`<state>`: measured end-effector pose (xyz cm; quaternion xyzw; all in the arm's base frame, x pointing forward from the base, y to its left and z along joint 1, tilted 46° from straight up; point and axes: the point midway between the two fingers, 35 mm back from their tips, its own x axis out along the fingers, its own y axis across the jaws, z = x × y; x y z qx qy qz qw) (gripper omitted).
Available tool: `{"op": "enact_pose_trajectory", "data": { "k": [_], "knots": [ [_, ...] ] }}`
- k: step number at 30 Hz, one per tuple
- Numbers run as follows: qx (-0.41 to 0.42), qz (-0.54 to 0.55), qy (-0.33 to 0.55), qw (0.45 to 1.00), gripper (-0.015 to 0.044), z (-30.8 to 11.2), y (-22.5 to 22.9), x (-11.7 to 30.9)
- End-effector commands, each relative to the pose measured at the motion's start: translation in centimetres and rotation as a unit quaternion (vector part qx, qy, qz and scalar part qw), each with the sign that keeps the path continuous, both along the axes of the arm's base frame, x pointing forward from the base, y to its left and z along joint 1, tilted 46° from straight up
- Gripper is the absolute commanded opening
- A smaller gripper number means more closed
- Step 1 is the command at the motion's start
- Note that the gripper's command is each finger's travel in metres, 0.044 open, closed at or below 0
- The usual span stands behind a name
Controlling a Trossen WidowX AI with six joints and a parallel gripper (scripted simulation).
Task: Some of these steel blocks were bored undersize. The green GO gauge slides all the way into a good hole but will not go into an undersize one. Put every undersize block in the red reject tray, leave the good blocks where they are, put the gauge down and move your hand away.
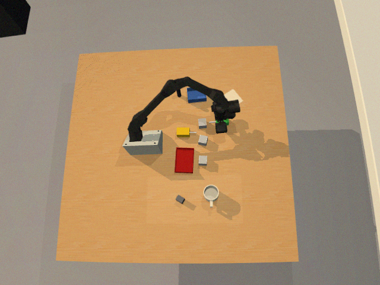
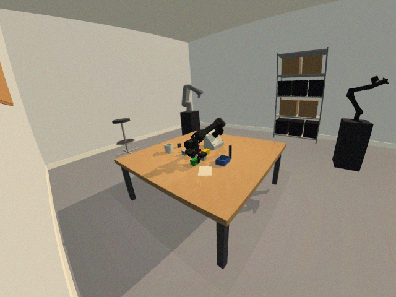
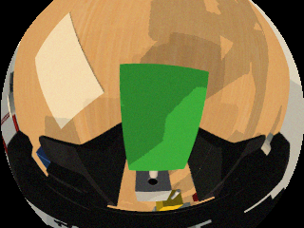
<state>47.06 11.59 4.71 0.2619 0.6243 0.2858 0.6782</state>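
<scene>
Green and blocky, the gauge (image 1: 226, 122) (image 2: 193, 161) (image 3: 163, 116) is sitting clamped between the fingers of the gripper (image 1: 221, 122) (image 2: 195, 157) (image 3: 155, 123), its pale pin (image 1: 212, 122) (image 3: 153, 174) pointing at the nearest steel block (image 1: 202, 123) (image 3: 153, 185). In the wrist view that block is showing a dark round hole facing the pin; from above, the pin's tip is standing just short of the block, outside the hole as far as the small view allows me to judge.

Two more steel blocks are resting on the table (image 1: 122, 214) (image 2: 249, 179): a middle block (image 1: 202, 140), turned slightly, and an end block (image 1: 202, 160), lying beside the red tray (image 1: 184, 160). The tray is holding no block. A yellow gauge (image 1: 183, 132) (image 2: 205, 151) (image 3: 169, 207) is lying between the arm's grey base (image 1: 158, 147) (image 2: 209, 143) and the blocks, its pin pointing toward them.

Farther out, a blue bin (image 1: 196, 95) (image 2: 223, 160) is standing beyond the nearest block, with a sheet of paper (image 1: 233, 95) (image 2: 205, 171) (image 3: 66, 71) lying flat near the gripper. On the opposite side, a white mug (image 1: 211, 192) (image 2: 168, 148) is standing upright, and a small dark block (image 1: 180, 199) (image 2: 179, 145) is lying near it. The black arm (image 1: 159, 99) (image 2: 206, 132) is arching over the table from its base.
</scene>
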Motion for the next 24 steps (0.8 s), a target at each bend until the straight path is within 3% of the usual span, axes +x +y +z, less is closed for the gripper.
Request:
{"op": "enact_pose_trajectory", "data": {
  "k": [1, 5, 24],
  "knots": [
    [0.001, 0.0, 0.0, 1.0, 0.0, 0.2, -0.2, 0.2],
    [0.0, 0.0, 0.0, 1.0, 0.0, 2.3, -2.3, -0.3],
    [-0.003, -0.001, 0.011, 1.0, 0.0, 1.5, -3.2, -0.2]
  ]
}}
